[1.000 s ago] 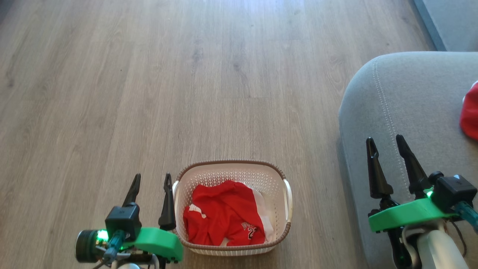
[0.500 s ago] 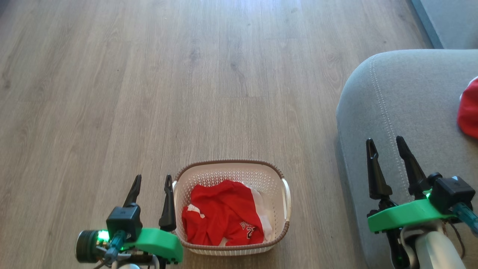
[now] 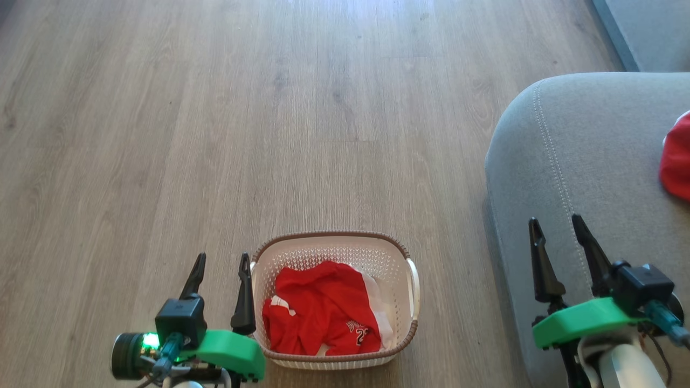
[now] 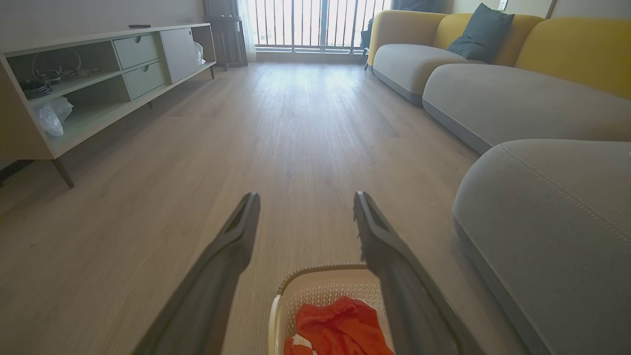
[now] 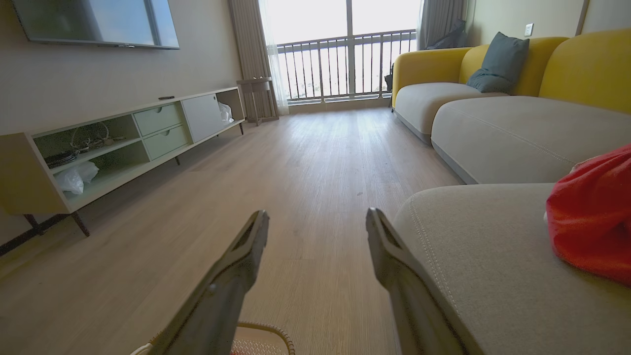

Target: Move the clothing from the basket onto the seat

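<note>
Head view is showing the red clothing (image 3: 321, 310) lying crumpled inside the basket (image 3: 331, 235). It's covering most of the bottom, w/ a white panel peeking out at the right side & printed lettering facing up near the corner closest to the robot. Prob. handling as light, soft, floppy stuff: it's likely going to sag & trail when lifted, maybe snagging on the rim. So I'm judging the raised fold at the middle of the heap as the best pinch spot, taking a thick bunch, not a thin edge. The heap isn't showing a clear long axis; it's spreading approx. as wide as deep. The basket is sitting w/ its long side running left-right, handles at both ends. A second red piece (image 3: 678, 161) is already lying on the seat (image 3: 587, 151), at the view's right edge. The basket is standing on the wood floor (image 3: 215, 134), near the seat but apart from it. The left fingers (image 3: 243, 293) are hovering just beside the basket's left handle, spread wide, holding nothing. The right fingers (image 3: 542, 264) are hanging over the seat's near edge, also spread wide & empty.
</note>
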